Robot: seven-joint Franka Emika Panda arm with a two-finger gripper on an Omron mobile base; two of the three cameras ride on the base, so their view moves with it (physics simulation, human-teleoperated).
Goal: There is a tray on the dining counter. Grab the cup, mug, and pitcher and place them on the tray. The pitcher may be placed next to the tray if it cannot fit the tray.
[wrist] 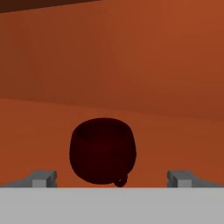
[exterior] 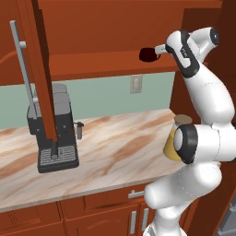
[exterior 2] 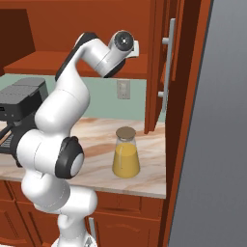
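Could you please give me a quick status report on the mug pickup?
Gripper open, level with the cabinet shelf. Mug ahead between the fingertips, not gripped. Nothing in the way.

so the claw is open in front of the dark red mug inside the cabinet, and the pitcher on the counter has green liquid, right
Not quite. The liquid in the pitcher is yellow, not green, as the right base view shows. The rest holds: the claw is open in front of the dark red mug inside the cabinet.
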